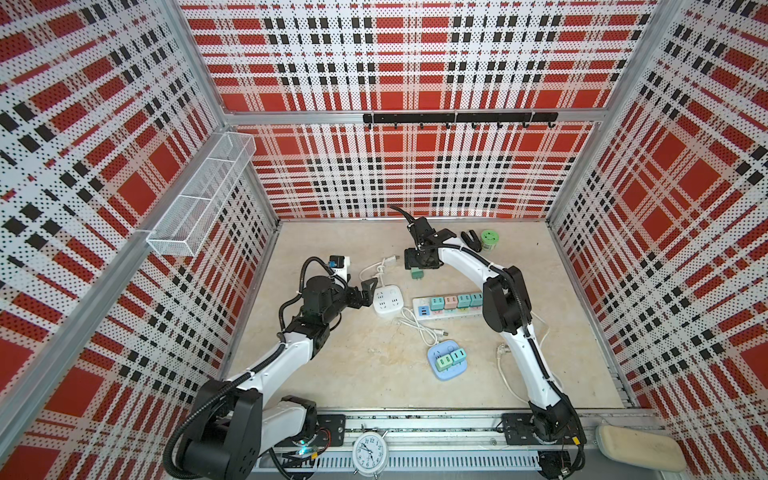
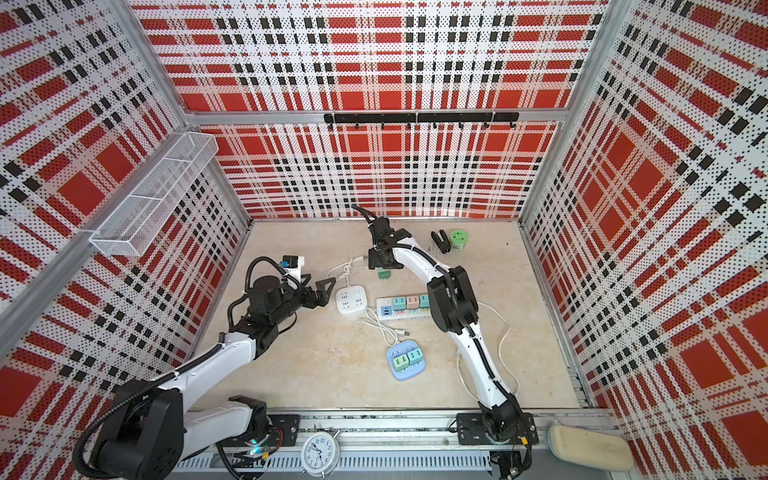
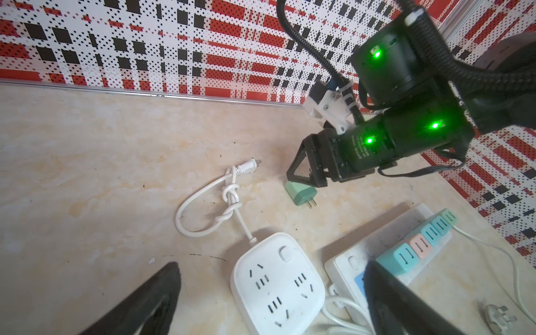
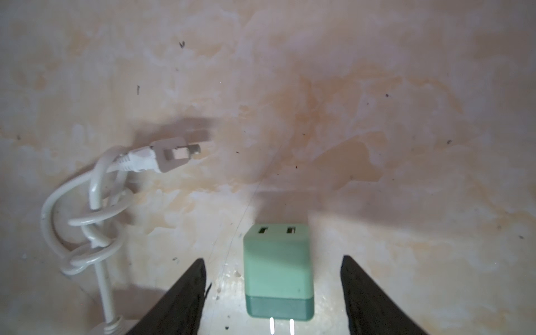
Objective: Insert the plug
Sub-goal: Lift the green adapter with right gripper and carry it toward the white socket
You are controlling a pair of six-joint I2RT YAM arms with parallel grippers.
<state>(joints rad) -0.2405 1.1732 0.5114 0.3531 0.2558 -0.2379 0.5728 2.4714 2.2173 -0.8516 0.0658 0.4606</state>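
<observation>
The green plug (image 4: pixel 277 269) lies flat on the tabletop (image 1: pixel 353 374) toward its back edge, between the right gripper's (image 4: pixel 272 259) parted fingers and touching neither. The left gripper (image 3: pixel 269 265) gapes wide just beside the white square socket (image 3: pixel 278 284).

We see a mottled beige tabletop (image 1: pixel 353 374), green plug (image 1: pixel 417 273) lying far centre, white square socket (image 1: pixel 387 302) just left of a long power strip (image 1: pixel 436 313), blue socket pad (image 1: pixel 446 375) nearer

red plaid walls (image 1: pixel 395 62), beige marbled floor (image 1: pixel 353 374)
</observation>
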